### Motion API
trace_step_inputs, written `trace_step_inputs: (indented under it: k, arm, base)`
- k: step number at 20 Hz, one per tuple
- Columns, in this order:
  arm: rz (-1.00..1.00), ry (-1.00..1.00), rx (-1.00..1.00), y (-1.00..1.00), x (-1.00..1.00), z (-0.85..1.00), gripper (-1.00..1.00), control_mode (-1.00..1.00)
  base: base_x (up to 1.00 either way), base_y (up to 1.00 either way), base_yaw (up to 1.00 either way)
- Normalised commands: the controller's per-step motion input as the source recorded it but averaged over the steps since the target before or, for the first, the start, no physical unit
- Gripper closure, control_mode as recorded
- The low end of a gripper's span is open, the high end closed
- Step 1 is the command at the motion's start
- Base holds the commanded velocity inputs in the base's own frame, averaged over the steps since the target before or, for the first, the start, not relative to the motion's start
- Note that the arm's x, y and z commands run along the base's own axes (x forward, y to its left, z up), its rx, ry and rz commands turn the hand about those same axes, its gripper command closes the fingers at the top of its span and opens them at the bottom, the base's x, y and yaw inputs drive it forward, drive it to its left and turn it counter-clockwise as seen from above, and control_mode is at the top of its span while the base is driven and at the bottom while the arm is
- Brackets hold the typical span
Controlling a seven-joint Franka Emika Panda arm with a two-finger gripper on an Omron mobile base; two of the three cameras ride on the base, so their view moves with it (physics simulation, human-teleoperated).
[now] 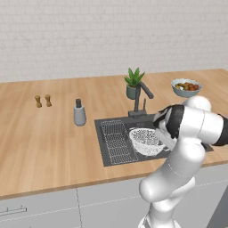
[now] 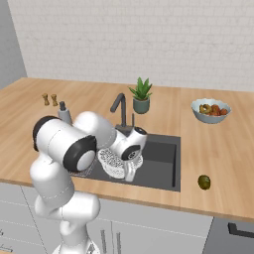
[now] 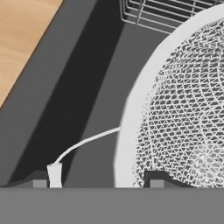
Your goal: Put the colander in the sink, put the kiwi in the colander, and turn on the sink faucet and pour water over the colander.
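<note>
- The hand is low in the sink, its two dark tips set either side of the colander's white rim, one outside, one inside the mesh, gripping that rim.
- The colander hangs tilted in the middle of the basin, its rim close to the front wall.
- A thin white handle loop curves off the rim toward the outer tip.
- Left of the colander, the wire rack takes up the basin's left part, just beside it.
- The kiwi sits alone on the wooden surface right of the sink, near the front edge, open room all around it.
- Behind the basin the sink faucet stands with its spout angled over the sink.
- The soap dispenser stands left of the sink; the plant is behind the faucet.
- Far right, the fruit bowl; far left, two small shakers, well apart from everything.
</note>
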Motion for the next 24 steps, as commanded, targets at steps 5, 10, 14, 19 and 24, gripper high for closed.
trace_step_inputs:
  k: [5, 10, 14, 19, 24]
  arm:
    - [0.0, 0.0, 0.0, 0.1, 0.13, -0.04, 1.0, -1.0]
    - [-0.01, 0.0, 0.0, 0.0, 0.12, -0.24, 1.0, -1.0]
    - [-0.01, 0.0, 0.0, -0.03, 0.07, -0.16, 1.0, -1.0]
    - [0.0, 0.0, 0.0, 0.0, 0.19, -0.13, 1.0, -1.0]
    - [0.0, 0.0, 0.0, 0.0, 0.0, -0.04, -1.0, -1.0]
  base:
    - [0.0, 0.0, 0.0]
    - [0.0, 0.0, 0.0]
    - [0.0, 0.0, 0.0]
    - [0.0, 0.0, 0.0]
    - [0.0, 0.0, 0.0]
